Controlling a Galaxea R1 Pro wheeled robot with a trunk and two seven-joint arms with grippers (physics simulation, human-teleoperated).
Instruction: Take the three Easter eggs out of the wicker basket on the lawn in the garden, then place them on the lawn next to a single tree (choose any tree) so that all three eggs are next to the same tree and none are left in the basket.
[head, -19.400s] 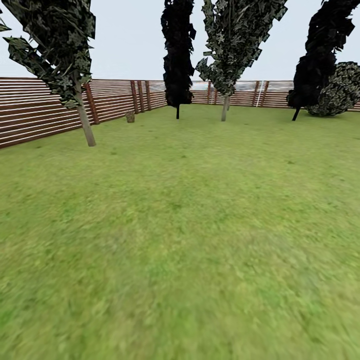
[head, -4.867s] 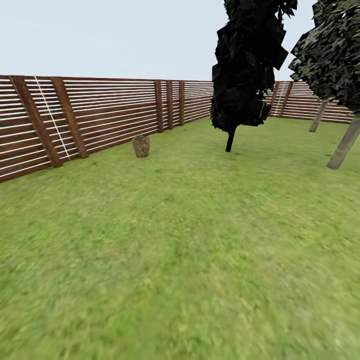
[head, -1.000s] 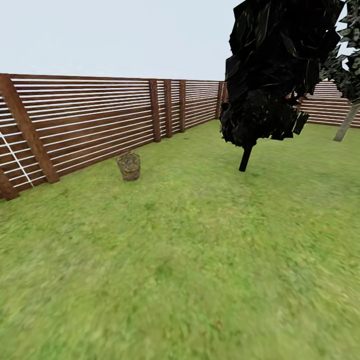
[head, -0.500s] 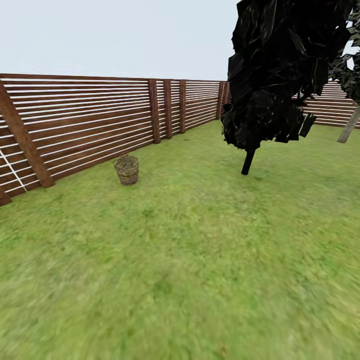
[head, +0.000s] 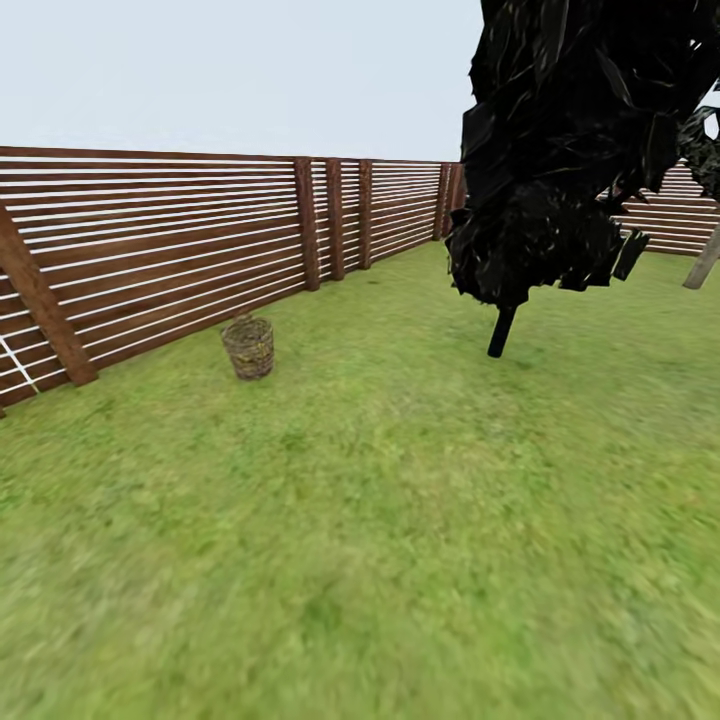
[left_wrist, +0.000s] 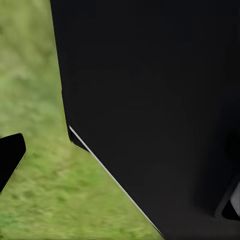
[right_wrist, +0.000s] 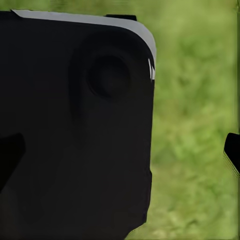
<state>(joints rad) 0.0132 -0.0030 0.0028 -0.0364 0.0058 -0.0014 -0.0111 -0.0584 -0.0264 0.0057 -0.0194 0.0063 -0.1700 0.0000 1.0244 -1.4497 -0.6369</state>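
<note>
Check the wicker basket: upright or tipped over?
Upright: the wicker basket stands on the lawn near the fence, rim up.

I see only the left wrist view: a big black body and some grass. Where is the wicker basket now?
Observer: In the head view the wicker basket stands upright on the lawn, ahead and to the left, just in front of the wooden fence.
Operator: Is any tree near it?
Observer: A dark narrow tree stands to the right of the basket, well apart from it. Its thin trunk is black, not pale.
Operator: Is there a pale trunk anywhere?
Observer: Yes, a pale-grey trunk leans at the head view's right edge, farther back than the dark tree.
</note>
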